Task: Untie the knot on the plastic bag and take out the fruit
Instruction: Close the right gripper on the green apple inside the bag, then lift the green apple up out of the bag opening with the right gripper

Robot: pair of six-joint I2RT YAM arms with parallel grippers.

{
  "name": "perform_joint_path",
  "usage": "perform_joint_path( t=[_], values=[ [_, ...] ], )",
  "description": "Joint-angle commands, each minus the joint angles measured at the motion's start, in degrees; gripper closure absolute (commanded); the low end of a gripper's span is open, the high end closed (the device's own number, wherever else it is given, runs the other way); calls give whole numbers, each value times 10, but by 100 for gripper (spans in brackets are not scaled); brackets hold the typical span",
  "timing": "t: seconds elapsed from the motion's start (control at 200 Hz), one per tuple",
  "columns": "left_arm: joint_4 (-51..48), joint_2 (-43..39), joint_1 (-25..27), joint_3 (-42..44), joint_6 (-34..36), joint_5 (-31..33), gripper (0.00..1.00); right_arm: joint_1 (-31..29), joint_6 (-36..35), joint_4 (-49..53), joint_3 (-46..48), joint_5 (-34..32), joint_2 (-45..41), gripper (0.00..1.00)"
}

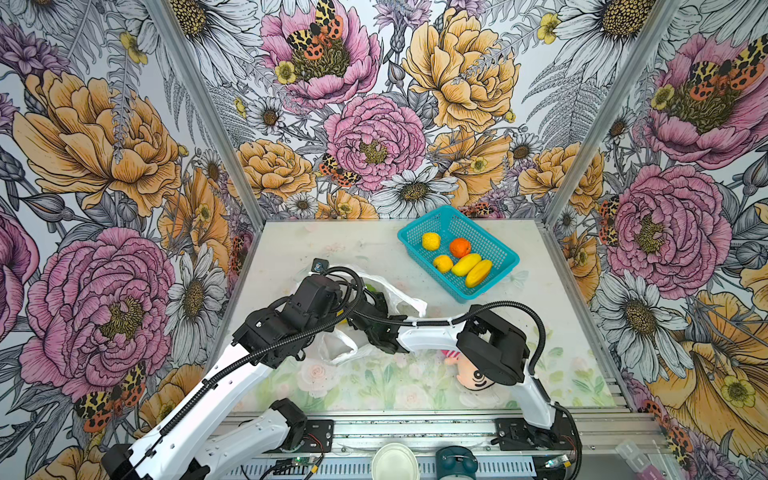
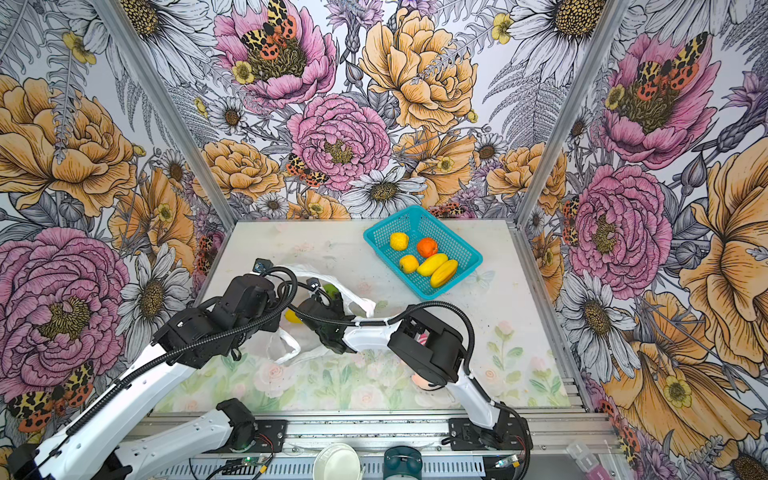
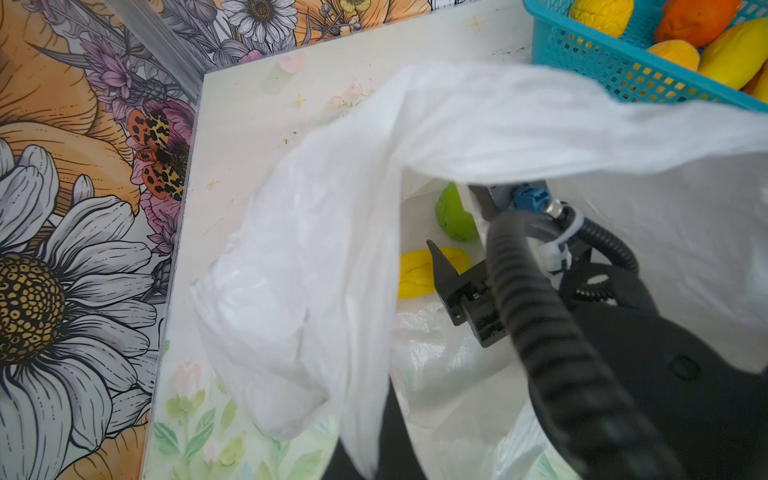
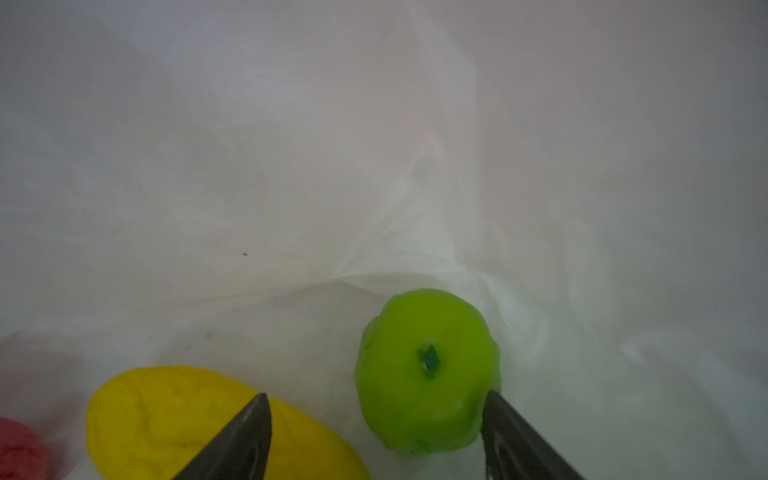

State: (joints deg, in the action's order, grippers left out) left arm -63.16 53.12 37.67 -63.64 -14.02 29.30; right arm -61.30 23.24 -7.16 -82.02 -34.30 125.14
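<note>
Spread wide and empty, my right gripper sits inside the plastic bag, with the green fruit straight ahead between the jaws and one fingertip at its edge. Beside the green fruit a long yellow fruit lies slantwise under my other fingertip. My left gripper, clamped on bag film, holds the mouth up. The teal basket stands well apart from the green fruit.

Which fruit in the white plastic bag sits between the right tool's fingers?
The round green toy fruit: it sits in the right tool's open gap; the elongated yellow fruit lies off to one side.
</note>
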Motion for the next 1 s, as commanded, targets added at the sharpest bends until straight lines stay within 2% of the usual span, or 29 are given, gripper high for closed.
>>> perform_joint_path(
  t=[0.0,0.24,0.36,0.57,0.685,0.801,0.996],
  values=[
    [25,9,-10,9,7,-27,100,14,-5,45,-31,-11,25,19],
    [49,27,-50,20,25,-111,100,40,-8,85,-84,35,66,19],
    [57,44,-50,23,34,-153,100,48,-9,93,-104,56,77,19],
    [58,56,-45,22,37,-170,100,64,3,121,-145,86,105,21],
    [61,52,-45,24,38,-169,100,74,11,137,-160,102,119,26],
    [61,53,-45,24,38,-169,100,83,14,136,-155,125,114,39],
    [62,57,-58,24,37,-169,100,83,-10,95,-101,147,55,52]
  ],
)
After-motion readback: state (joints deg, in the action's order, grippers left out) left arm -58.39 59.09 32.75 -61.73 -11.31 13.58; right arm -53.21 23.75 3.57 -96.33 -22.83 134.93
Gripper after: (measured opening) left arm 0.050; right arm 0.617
